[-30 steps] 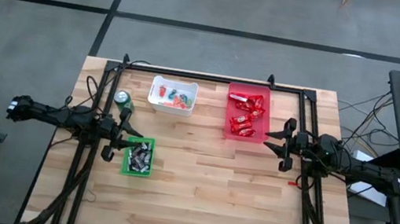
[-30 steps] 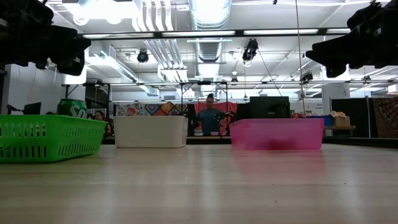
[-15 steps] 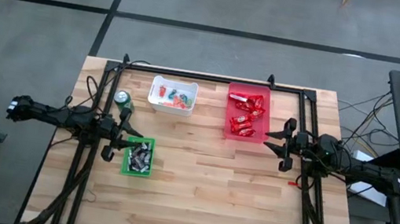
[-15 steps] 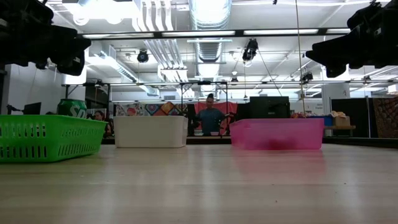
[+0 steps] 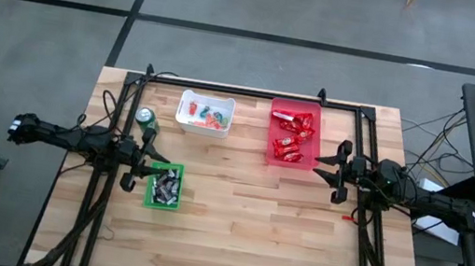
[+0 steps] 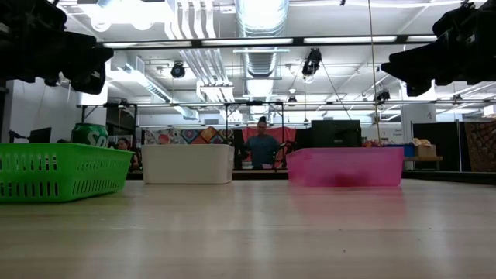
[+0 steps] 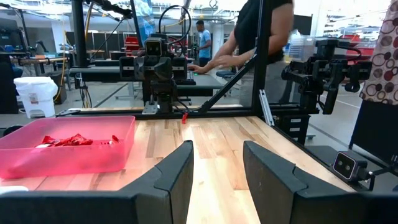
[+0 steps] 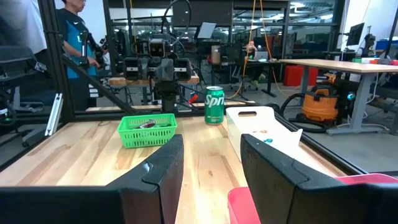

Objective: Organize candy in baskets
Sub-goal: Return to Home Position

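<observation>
Three baskets stand on the wooden table. The white basket (image 5: 206, 112) at the far middle holds green and orange candy. The red basket (image 5: 293, 135) at the far right holds red-wrapped candy (image 7: 78, 140). The green basket (image 5: 164, 185) at the left holds dark and silver candy. My left gripper (image 5: 140, 165) hovers open at the table's left, next to the green basket, pointing level. My right gripper (image 5: 336, 172) hovers open at the table's right, just beside the red basket's near right corner, also level. Both have nothing between their fingers (image 7: 180, 171) (image 8: 163, 165).
A green drink can (image 5: 145, 120) stands upright near the left gripper, behind the green basket. A black frame (image 5: 253, 93) runs along the table's far edge and down both sides. Bare wood fills the table's middle and near half. People stand in the room beyond.
</observation>
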